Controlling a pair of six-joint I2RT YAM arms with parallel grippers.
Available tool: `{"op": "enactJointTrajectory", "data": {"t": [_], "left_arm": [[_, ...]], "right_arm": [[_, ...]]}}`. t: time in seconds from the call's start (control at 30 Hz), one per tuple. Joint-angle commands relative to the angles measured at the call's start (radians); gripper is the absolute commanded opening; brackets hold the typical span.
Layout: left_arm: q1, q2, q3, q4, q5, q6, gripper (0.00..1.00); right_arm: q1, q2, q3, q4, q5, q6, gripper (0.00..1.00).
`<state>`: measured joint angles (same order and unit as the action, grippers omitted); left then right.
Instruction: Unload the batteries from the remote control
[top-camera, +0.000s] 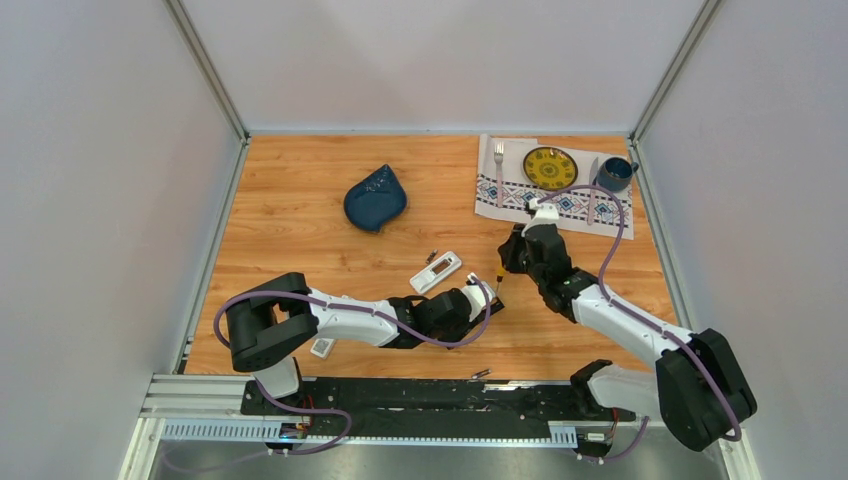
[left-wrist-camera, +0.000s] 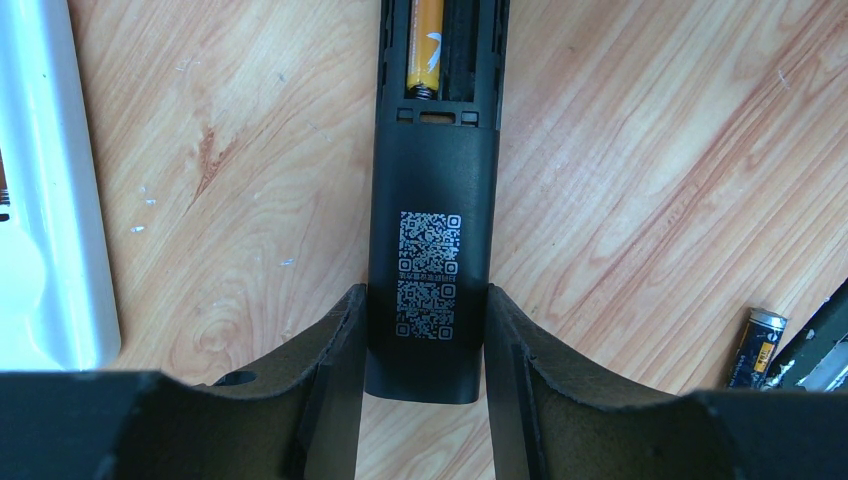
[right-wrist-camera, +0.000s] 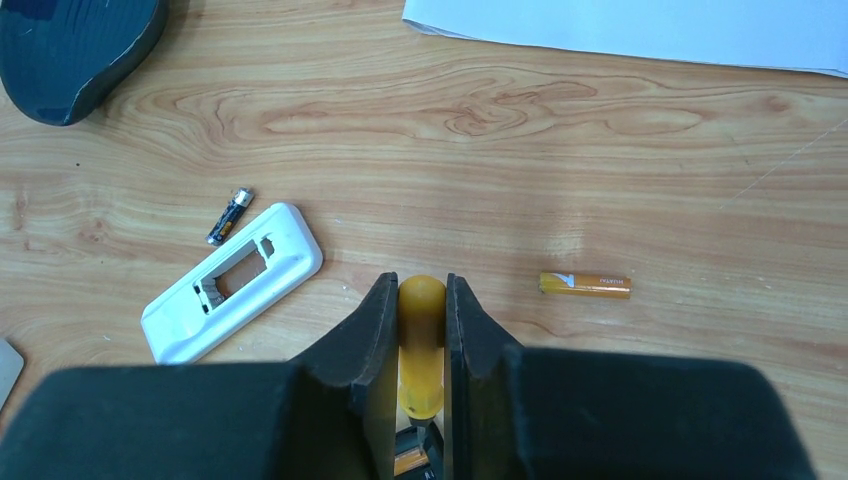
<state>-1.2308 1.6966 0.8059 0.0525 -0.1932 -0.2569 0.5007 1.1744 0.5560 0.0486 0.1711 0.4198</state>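
Note:
My left gripper (left-wrist-camera: 425, 300) is shut on the near end of a black remote control (left-wrist-camera: 430, 200), which lies on its face with the battery bay uncovered. One orange battery (left-wrist-camera: 424, 50) sits in the bay's left slot; the right slot looks empty. My right gripper (right-wrist-camera: 421, 285) is shut on an orange-handled screwdriver (right-wrist-camera: 421, 340), whose tip points down at the bay. A loose orange battery (right-wrist-camera: 585, 285) lies on the wood to the right. A dark battery (left-wrist-camera: 757, 345) lies beside the black remote, and another dark battery (right-wrist-camera: 230, 215) lies by the white remote.
A white remote (top-camera: 436, 272) with an open, empty bay lies left of the grippers. At the back are a blue leaf-shaped dish (top-camera: 375, 197) and a placemat (top-camera: 500, 190) with plate (top-camera: 550, 167), fork (top-camera: 499, 158) and mug (top-camera: 613, 173). A small white piece (top-camera: 322, 348) lies by the left arm.

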Motion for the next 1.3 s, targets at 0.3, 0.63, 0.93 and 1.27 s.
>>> {"op": "enactJointTrajectory", "data": {"t": [0.3,0.63,0.93,1.27], "left_arm": [[-0.004,0.106,-0.070,-0.213,0.083,-0.039,0.02],[-0.002,0.097,-0.073,-0.212,0.080,-0.041,0.01],[-0.002,0.101,-0.068,-0.210,0.080,-0.042,0.00],[-0.002,0.098,-0.070,-0.210,0.077,-0.044,0.00]], "right_arm": [[-0.005,-0.022,-0.039,-0.013,0.025,-0.102,0.00],[-0.005,-0.013,-0.074,-0.027,-0.116,-0.072,0.00],[0.038,0.070,-0.079,-0.018,-0.208,0.025,0.00],[0.055,0.154,-0.041,-0.046,-0.199,0.047,0.00]]}}
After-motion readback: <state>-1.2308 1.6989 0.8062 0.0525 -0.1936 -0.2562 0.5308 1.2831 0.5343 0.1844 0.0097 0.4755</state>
